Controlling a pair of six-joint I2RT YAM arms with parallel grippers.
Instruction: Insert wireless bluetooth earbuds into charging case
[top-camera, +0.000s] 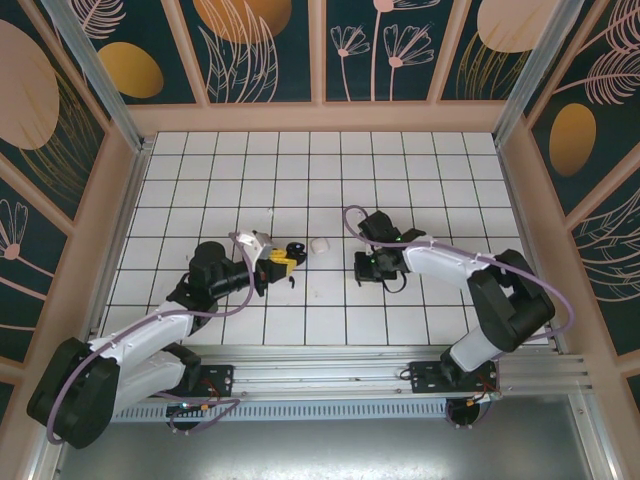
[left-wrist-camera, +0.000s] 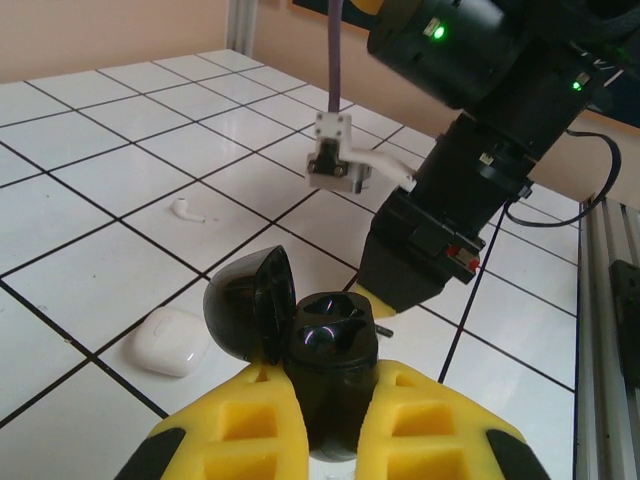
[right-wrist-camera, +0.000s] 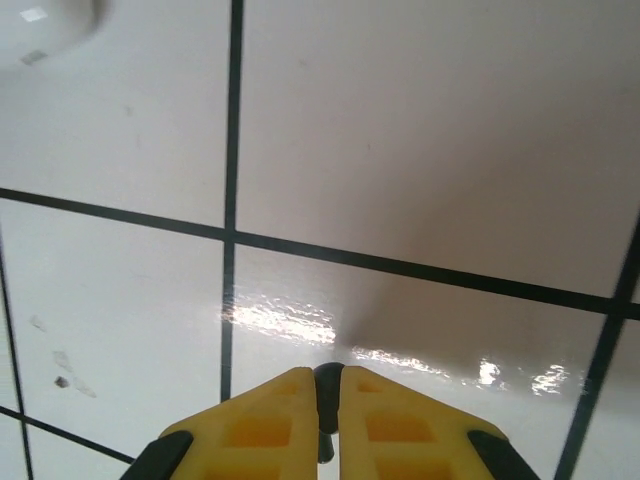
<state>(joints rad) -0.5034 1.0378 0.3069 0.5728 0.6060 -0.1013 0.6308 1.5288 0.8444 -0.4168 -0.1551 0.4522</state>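
Note:
My left gripper (left-wrist-camera: 330, 405) is shut on the black charging case (left-wrist-camera: 335, 365), which stands upright between its yellow fingers with its lid (left-wrist-camera: 250, 305) swung open to the left. I cannot tell what lies in its dark sockets. In the top view this gripper (top-camera: 283, 258) sits left of centre. My right gripper (right-wrist-camera: 329, 378) is shut on a small black earbud (right-wrist-camera: 328, 395), close above the white tiles. In the left wrist view the right gripper (left-wrist-camera: 378, 300) hangs just behind the case, tip down. A white earbud (left-wrist-camera: 186, 209) lies loose on a tile to the left.
A closed white case (left-wrist-camera: 172, 340) lies on the tiles left of the black one, and sits between the two grippers in the top view (top-camera: 319, 245). Wooden walls (top-camera: 320, 118) ring the tiled floor. A metal rail (top-camera: 330, 365) runs along the near edge.

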